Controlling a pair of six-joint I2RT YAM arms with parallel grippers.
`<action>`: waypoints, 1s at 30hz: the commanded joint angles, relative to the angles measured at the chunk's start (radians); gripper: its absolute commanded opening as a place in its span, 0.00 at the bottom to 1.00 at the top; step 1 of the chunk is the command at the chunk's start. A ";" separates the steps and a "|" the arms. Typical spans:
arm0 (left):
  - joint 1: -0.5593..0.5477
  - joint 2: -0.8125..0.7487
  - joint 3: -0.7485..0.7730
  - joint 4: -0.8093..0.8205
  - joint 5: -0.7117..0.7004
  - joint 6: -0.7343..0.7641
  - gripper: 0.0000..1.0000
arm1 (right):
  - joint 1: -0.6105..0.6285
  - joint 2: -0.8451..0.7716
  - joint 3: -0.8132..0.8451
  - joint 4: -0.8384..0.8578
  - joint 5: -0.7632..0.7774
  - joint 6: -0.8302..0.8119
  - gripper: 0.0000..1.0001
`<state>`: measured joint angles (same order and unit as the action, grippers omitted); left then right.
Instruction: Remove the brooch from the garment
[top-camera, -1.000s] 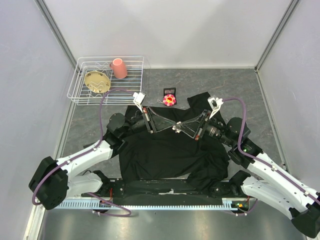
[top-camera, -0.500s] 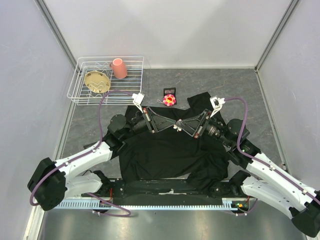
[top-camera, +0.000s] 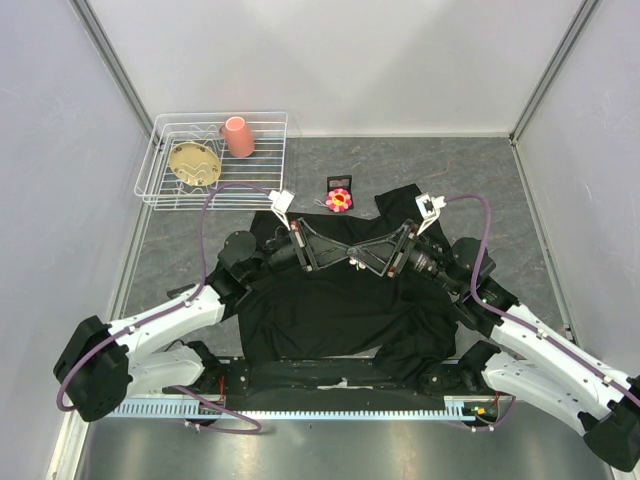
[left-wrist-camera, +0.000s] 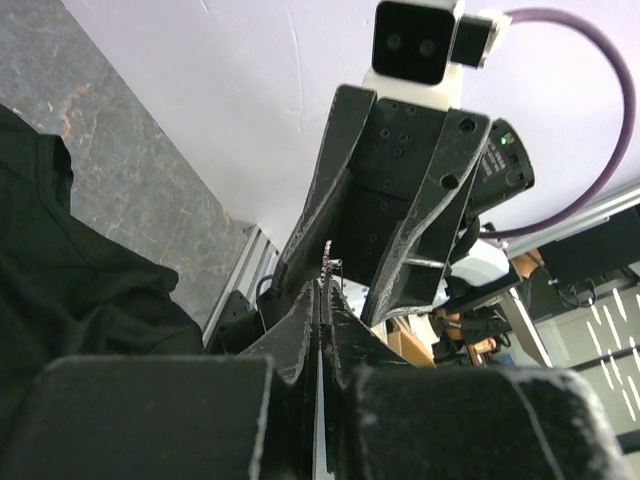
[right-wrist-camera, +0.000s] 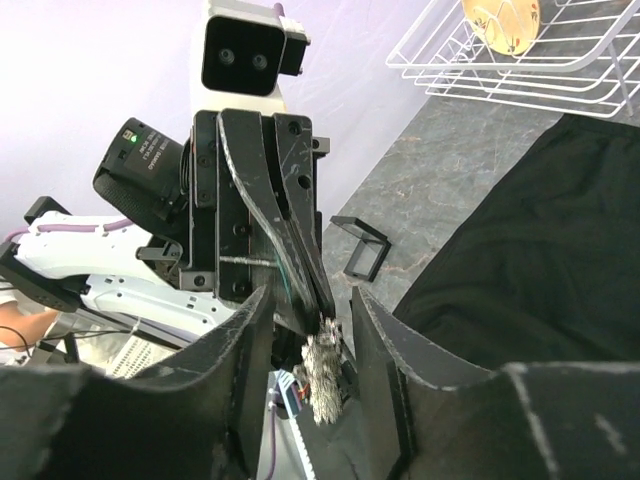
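From above I see the black shirt (top-camera: 330, 310) spread over the grey table (top-camera: 480, 180), its lower hem by the arm bases. Both arms reach in over its upper part. The left gripper (top-camera: 343, 250) and the right gripper (top-camera: 362, 256) meet tip to tip, with a small pale object (top-camera: 353, 259) at the meeting point. I cannot judge how either pair of jaws stands from this view. Just beyond the collar lies a pink flower piece (top-camera: 340, 199) beside a small black case (top-camera: 339, 183). At far left, a white wire rack (top-camera: 160, 190) holds a pink cup (top-camera: 237, 136) and a tan dish (top-camera: 193, 162).
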<state>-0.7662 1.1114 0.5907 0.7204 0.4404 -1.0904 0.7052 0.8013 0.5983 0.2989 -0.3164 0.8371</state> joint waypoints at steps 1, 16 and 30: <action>-0.018 -0.028 0.031 -0.035 0.018 0.067 0.02 | 0.007 -0.010 0.021 0.020 -0.009 0.008 0.49; -0.013 -0.153 0.168 -0.496 0.015 0.469 0.02 | 0.008 -0.074 0.104 -0.297 0.014 -0.135 0.84; -0.015 -0.283 0.328 -0.950 -0.172 1.089 0.02 | 0.008 0.144 0.213 -0.359 0.079 0.255 0.71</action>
<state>-0.7811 0.8536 0.8803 -0.1284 0.2905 -0.2447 0.7097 0.8986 0.7570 -0.0822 -0.2626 0.8730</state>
